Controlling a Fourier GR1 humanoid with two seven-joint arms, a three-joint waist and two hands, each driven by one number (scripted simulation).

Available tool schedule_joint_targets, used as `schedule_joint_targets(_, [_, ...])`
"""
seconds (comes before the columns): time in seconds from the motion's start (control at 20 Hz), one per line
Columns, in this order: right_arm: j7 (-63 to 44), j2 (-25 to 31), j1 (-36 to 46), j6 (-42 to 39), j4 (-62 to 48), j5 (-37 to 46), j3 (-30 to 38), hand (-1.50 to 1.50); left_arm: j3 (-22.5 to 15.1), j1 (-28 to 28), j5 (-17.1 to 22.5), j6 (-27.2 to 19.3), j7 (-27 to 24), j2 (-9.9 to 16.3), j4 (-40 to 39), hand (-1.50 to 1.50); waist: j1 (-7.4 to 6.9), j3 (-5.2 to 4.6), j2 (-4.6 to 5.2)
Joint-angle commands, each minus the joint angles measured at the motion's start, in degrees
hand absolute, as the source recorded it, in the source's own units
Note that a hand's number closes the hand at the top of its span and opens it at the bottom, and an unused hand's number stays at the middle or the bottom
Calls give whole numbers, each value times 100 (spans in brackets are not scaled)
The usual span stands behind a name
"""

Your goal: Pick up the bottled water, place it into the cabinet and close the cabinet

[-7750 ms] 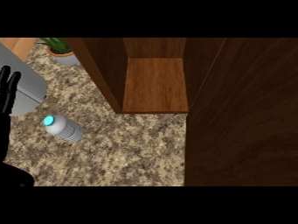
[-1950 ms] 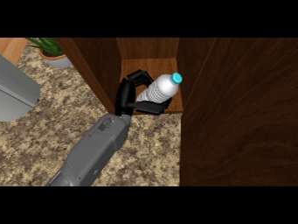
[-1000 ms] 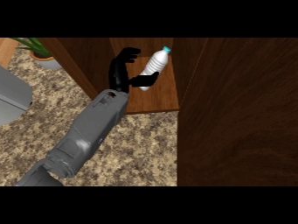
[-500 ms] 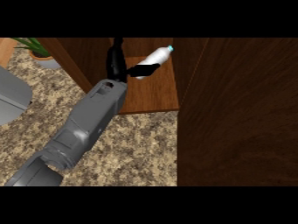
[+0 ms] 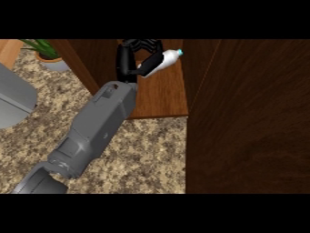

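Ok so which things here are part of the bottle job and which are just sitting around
Part of the job:
bottled water
left hand, curled round the bottle
cabinet shelf
cabinet door

Just sitting around:
potted plant
grey appliance
granite counter

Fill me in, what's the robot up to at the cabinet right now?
One hand, on a grey forearm stretched across the granite counter, is curled round the bottled water and holds it tilted over the wooden cabinet shelf, cap pointing deeper in. Which arm it is isn't clear. The bottle isn't set down yet, and the cabinet door stands open on the right. A potted plant sits at the counter's back left.
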State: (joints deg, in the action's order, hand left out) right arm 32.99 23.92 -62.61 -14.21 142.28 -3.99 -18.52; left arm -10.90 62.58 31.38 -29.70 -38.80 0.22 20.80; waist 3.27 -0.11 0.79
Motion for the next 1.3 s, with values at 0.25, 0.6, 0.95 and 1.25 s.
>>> schedule_joint_targets(0.25, [-378,116,-51,-22,757,-133,40,-150,-963,-660,837,310,73,-22,1082,150,-26,5,-82])
schedule_joint_targets(0.6, [-604,-24,-90,248,934,349,-548,-150,-1970,-2004,1486,1408,217,-22,2489,-150,-159,-9,-120])
schedule_joint_targets(0.95, [-662,-139,-262,628,892,572,-808,-150,-2955,-3489,1212,929,608,-22,4282,-150,-471,1,-177])
schedule_joint_targets(1.25, [-420,47,-450,722,1115,551,-739,-150,-3211,-5109,1000,706,133,822,5609,-150,-507,-2,-168])
